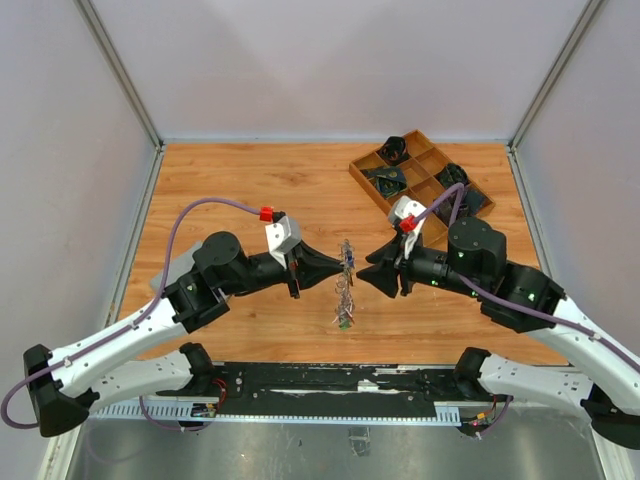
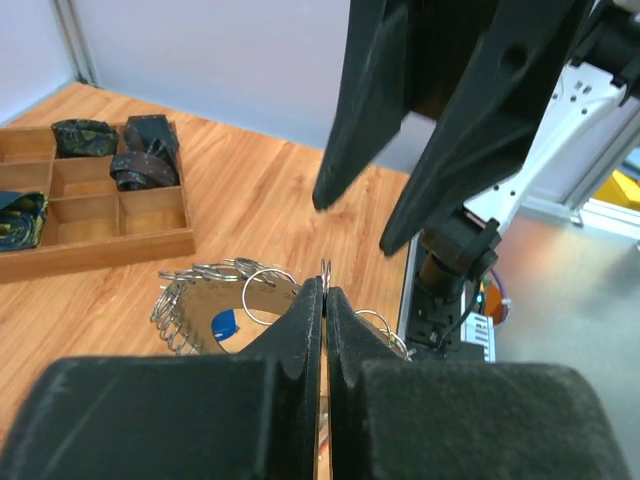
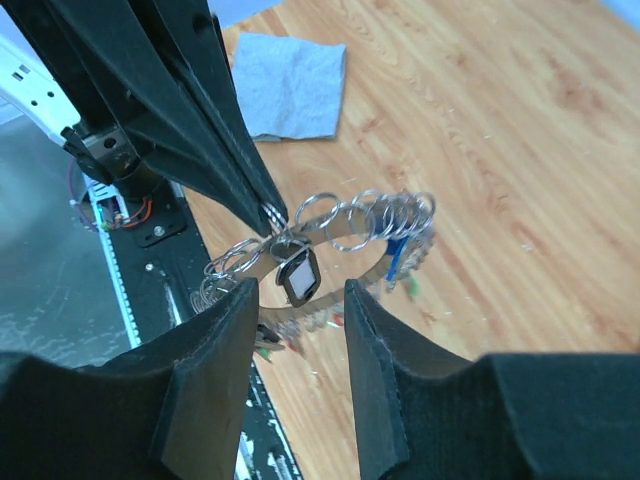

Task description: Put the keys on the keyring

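The keyring (image 1: 346, 283), a big ring strung with many small silver split rings and keys, hangs upright above the table between my two grippers. My left gripper (image 1: 338, 266) is shut on its upper edge; the pinched metal shows between the jaws in the left wrist view (image 2: 325, 272). The keyring also shows in the right wrist view (image 3: 350, 228), carrying a black-framed white tag (image 3: 300, 277) and a blue tag (image 3: 397, 254). My right gripper (image 3: 298, 292) is open just short of the black tag, its jaws on either side of it and not touching it.
A wooden compartment tray (image 1: 437, 231) with dark bundles stands at the back right and also shows in the left wrist view (image 2: 100, 245). A grey-blue cloth (image 3: 290, 85) lies on the wood on the left. A black rail (image 1: 330, 380) runs along the near edge.
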Controlling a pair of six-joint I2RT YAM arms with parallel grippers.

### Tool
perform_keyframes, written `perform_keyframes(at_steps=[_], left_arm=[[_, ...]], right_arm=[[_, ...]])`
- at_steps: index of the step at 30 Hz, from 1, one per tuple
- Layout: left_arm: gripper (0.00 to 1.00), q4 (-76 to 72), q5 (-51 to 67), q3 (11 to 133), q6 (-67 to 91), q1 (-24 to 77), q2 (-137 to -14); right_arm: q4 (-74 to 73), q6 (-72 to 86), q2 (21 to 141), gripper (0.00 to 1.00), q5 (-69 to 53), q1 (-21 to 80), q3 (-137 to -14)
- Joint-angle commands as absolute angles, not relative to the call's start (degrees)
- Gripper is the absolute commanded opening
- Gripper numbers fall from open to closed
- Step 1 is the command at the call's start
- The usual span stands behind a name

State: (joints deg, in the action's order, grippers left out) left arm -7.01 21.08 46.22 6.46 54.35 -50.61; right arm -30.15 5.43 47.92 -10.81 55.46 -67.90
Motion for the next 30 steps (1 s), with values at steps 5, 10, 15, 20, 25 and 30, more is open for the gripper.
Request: perform_keyframes(at_steps=[5,10,15,20,25,30], left_arm=[[0.01,-16.6,22.1,46.2,10.7,52.8,-47.4],[0.01,-16.4,23.4,47.0,10.3,52.8,-47.4],[0.01,-16.2,24.3,47.5,10.1,52.8,-47.4],[0.01,-15.9,24.5,47.6,9.9,52.8,-47.1],[0.0,-15.7,24.7,48.0,9.8,52.8,-47.0],[0.01,-15.7,25.1,48.4,9.8,52.8,-47.0]], right_arm=[[-21.5,7.1,45.8,0.45,-14.9,56.1,-61.5],[-19.1,4.7,45.7,0.48,-15.7,56.1,-59.9],[-18.8,4.2,46.9,0.48,-13.2,56.1,-60.1],[-18.7,4.1,48.1,0.49,-15.3,56.1,-60.1],[-18.8,4.2,49.1,0.51,-17.6,56.1,-59.4],[-18.2,4.3,49.8,0.49,-18.5,56.1,-59.0]])
